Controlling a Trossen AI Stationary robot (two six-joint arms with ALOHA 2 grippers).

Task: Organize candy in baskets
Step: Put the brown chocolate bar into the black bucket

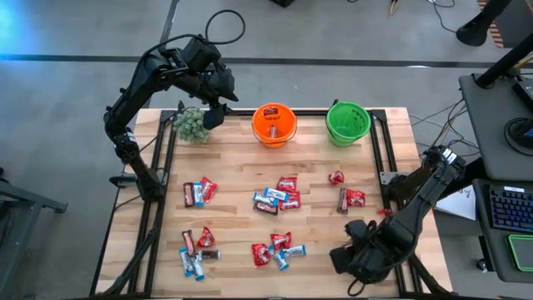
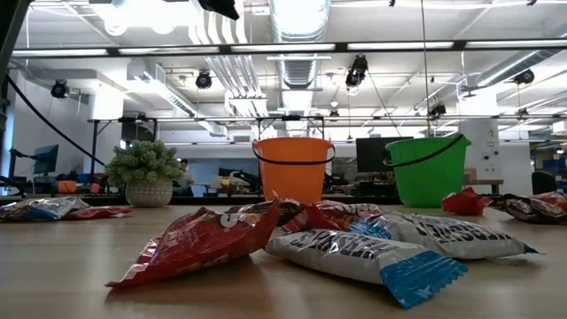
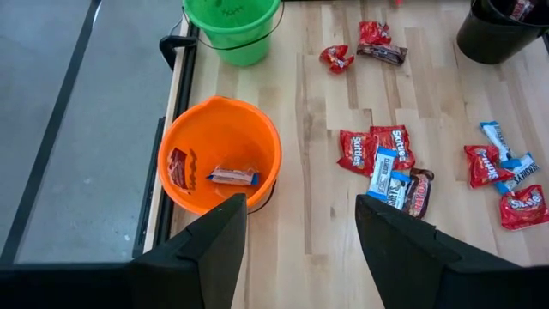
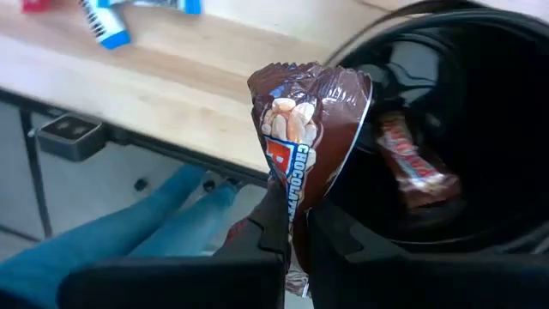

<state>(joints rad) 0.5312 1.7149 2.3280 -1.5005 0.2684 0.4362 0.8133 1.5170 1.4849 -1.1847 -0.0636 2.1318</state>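
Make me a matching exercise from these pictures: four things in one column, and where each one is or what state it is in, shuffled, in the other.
Things
1. orange pail
2. brown candy bar
3. left claw
4. plant

States
A. pinched in the shut right claw beside the black bowl
B. half open, in the air left of the orange pail
C. holds two candies
D. stands at the table's far left corner

Pairs: 1-C, 2-A, 3-B, 4-D

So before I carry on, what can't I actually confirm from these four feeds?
- Black bowl: high view, right arm covers it; left wrist view, frame edge cuts it.
- Orange pail and green pail contents: low view, walls hide them.
- Right gripper, shut on the brown candy: wrapper's lower end hidden by the fingers.
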